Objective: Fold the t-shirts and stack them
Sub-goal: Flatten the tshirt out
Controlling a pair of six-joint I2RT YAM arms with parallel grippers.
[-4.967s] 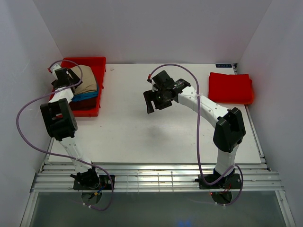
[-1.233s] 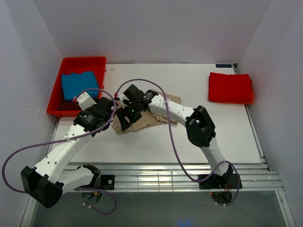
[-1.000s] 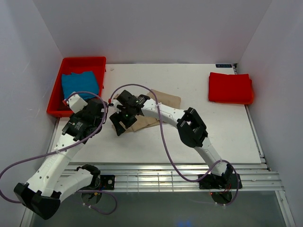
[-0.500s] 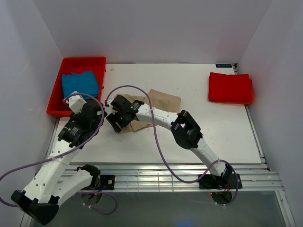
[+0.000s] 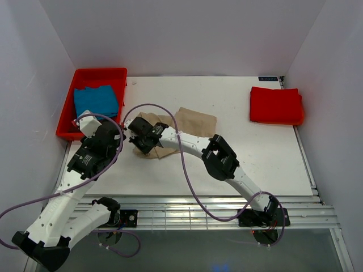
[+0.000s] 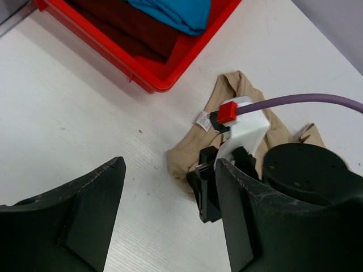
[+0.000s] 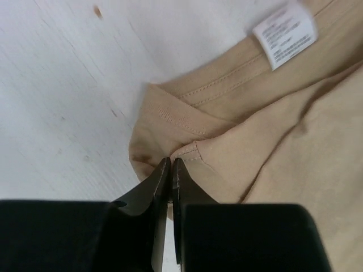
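The tan t-shirt [image 5: 195, 120] lies rumpled on the surface [image 5: 244, 164], in its left half and just off the near right corner of the red tray [image 5: 99, 72]. Its neck label faces up and a doubled hem points toward the left edge. What has just changed is at that hem. The right jaws, which stood wide apart above the cloth a second ago, have now snapped fully shut, and in the wrist view their tips meet on a thin fold of the tan edge. So they appear to have hold of the shirt's near-left corner, though only by a small bite. The left jaws are still spread wide and hold nothing, hovering over bare surface between the tray and the shirt. I take this pinch as the start of spreading the tan shirt flat, and a second corner probably has to be taken before any fold can be made. The blue t-shirt [image 5: 95, 100] is still in the tray. The red t-shirt [image 5: 275, 105] already sits folded at the far right corner, well apart from the tan one.
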